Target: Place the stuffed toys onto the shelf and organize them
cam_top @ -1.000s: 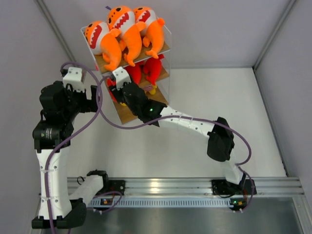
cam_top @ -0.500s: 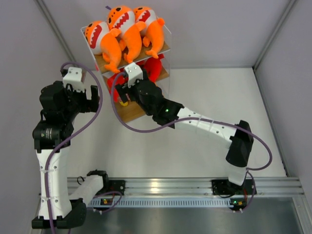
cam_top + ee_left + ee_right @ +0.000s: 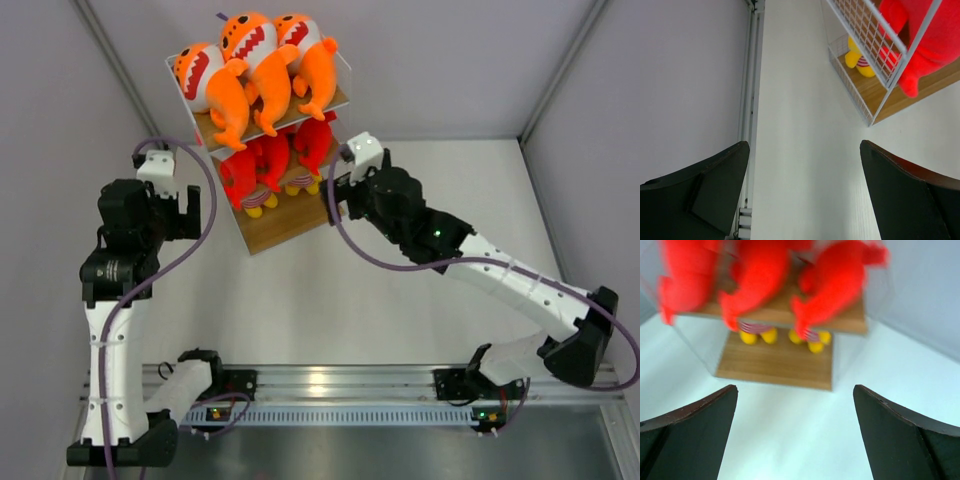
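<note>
Right claw (image 3: 335, 196) hangs just beside the shelf (image 3: 280, 228) in the overhead view, left claw (image 3: 190, 213) near its other side; three orange sharks (image 3: 262, 75) fill the top board, three red sharks (image 3: 272, 160) the middle. Left wrist: jaws apart, empty. Right wrist: likewise, so placing looks finished.

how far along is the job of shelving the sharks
Done: three orange sharks sit on the top tier of the shelf, and three red sharks on the middle one. In hand: nothing; the left gripper and right gripper are both open and empty, the right one facing the shelf front. Left: no shark shows off the shelf, so at most tidying the rows.
</note>
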Controlling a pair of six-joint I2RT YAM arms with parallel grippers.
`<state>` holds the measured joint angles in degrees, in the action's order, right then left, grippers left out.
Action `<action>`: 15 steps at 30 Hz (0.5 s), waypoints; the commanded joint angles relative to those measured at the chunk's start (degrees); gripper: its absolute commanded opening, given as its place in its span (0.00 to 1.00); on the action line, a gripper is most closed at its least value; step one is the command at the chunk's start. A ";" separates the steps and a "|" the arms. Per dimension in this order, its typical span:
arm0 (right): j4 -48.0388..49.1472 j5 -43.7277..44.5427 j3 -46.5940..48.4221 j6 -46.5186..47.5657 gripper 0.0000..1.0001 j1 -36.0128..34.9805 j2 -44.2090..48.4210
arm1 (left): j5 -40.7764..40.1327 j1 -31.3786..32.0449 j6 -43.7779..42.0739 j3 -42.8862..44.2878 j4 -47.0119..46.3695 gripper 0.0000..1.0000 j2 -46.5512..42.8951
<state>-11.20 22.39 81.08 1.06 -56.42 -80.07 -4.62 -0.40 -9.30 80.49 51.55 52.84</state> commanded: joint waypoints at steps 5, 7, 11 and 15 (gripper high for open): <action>-6.82 -9.46 -14.61 -16.08 0.99 27.44 12.29 | -6.97 -2.05 -0.98 -7.26 -0.66 0.98 -0.37; -5.77 -12.45 -16.91 -18.63 0.99 36.33 12.92 | -9.08 -2.84 -0.81 -9.29 -1.01 0.98 0.24; -5.49 -16.59 -21.04 -23.20 0.99 49.00 11.26 | -12.69 -4.34 -0.81 -15.26 -3.90 0.98 0.34; -6.90 -16.50 -22.10 -24.18 0.99 55.10 8.45 | -12.52 -6.71 -0.11 -22.38 -7.07 0.98 0.86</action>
<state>-18.41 8.88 59.20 -19.77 -3.90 -70.61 -15.03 -5.50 -9.82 61.17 49.06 53.45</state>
